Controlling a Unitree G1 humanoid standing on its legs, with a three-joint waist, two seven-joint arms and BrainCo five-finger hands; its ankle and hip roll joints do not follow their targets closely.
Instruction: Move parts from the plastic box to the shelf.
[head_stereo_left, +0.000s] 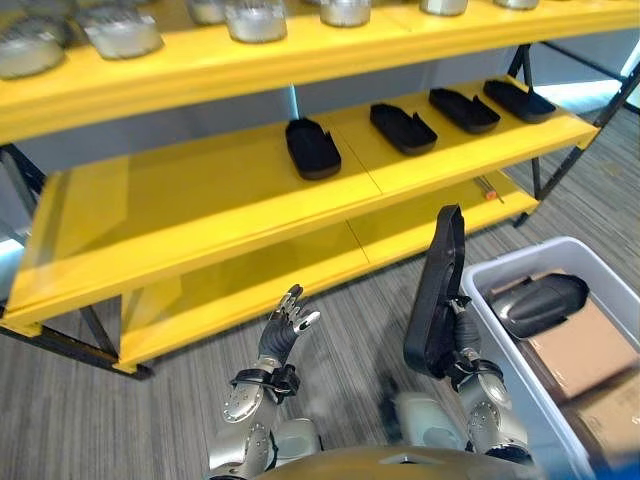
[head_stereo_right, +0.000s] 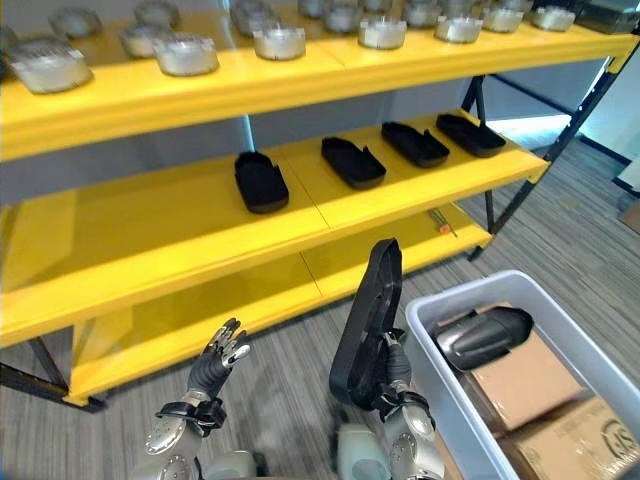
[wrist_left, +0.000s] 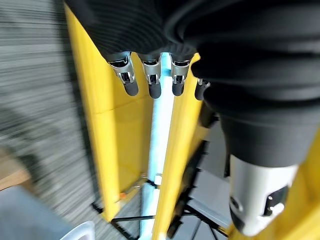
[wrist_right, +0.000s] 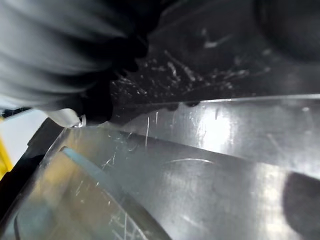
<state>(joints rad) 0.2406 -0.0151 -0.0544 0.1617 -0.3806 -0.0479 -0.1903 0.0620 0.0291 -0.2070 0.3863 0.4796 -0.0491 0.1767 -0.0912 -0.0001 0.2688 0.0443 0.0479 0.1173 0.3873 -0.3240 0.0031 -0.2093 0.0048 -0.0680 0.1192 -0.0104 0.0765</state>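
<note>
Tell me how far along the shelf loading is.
Four black parts already lie in a row on the middle shelf. The right hand holds a fifth black part upright between the shelf and the plastic box. One more dark part remains in the box. The left hand is open and idle.

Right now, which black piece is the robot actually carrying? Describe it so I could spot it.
Find the grey plastic box on the floor by the yellow metal shelf. Just left of it, the right hand holds a long flat black plastic part. It alone stands upright; its lookalikes lie flat on the shelf.
</note>
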